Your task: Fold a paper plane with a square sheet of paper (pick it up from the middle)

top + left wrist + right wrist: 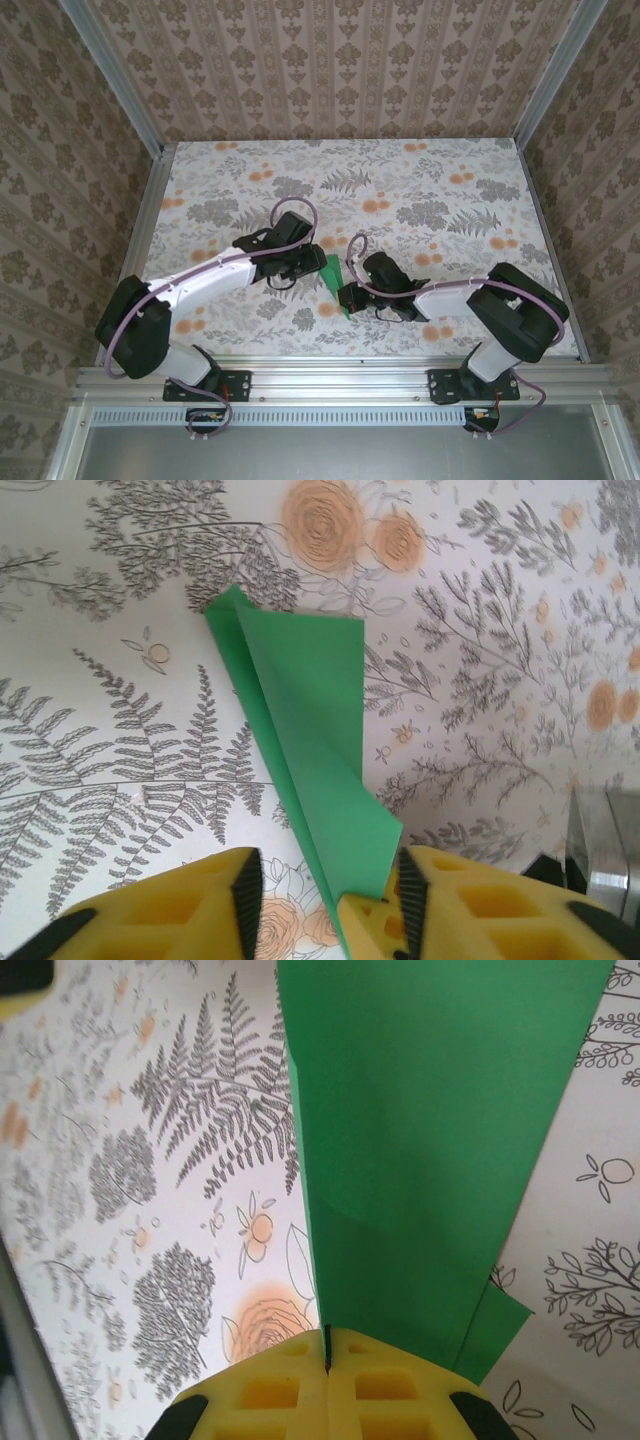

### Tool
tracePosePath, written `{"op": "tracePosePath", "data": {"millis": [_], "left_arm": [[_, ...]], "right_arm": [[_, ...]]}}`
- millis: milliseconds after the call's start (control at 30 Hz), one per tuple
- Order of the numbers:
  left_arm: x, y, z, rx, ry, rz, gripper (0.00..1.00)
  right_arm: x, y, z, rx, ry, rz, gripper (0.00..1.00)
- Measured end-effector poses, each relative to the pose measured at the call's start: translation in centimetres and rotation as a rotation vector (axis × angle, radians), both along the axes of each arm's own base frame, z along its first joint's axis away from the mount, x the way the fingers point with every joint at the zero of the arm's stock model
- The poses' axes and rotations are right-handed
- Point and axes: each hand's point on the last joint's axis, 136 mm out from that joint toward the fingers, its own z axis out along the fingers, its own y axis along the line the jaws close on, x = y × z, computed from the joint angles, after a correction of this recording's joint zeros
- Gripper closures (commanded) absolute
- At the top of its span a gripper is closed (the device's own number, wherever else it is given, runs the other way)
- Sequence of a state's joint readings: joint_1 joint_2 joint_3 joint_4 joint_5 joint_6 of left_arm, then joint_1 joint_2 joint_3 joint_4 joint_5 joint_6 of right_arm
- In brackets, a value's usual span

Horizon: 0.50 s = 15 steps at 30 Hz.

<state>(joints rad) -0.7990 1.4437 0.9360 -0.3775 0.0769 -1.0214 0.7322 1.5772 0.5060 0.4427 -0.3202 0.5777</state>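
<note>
The square sheet of paper is folded into a slim, pointed green paper plane point(333, 272) with a centre crease, near the middle of the table. My right gripper point(327, 1345) is shut near its narrow end, and the green wings point(430, 1110) stretch away from the fingers. My left gripper point(320, 900) stands open near the wide far end of the paper plane point(300, 720); its fingers point(190, 910) do not press the paper. From above, the left gripper point(305, 268) is left of the plane and the right gripper point(347, 297) is at its near tip.
The table point(430, 200) has a floral cloth and is boxed in by patterned walls and aluminium rails point(150, 215). Both arms reach inward from the near edge and meet at the centre. A grey metal part point(600, 850) shows at the right of the left wrist view.
</note>
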Motion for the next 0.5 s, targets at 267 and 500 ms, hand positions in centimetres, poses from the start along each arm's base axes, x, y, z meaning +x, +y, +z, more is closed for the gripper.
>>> {"op": "tracePosePath", "data": {"millis": [267, 500], "left_arm": [[-0.2, -2.5, -0.6, -0.057, -0.029, -0.085, 0.74], [0.0, -4.2, -3.7, -0.061, 0.02, -0.12, 0.75]], "right_arm": [[0.4, -0.3, -0.5, 0.126, 0.128, -0.051, 1.0], [0.6, -0.7, -0.8, 0.181, 0.198, -0.084, 1.0]]}}
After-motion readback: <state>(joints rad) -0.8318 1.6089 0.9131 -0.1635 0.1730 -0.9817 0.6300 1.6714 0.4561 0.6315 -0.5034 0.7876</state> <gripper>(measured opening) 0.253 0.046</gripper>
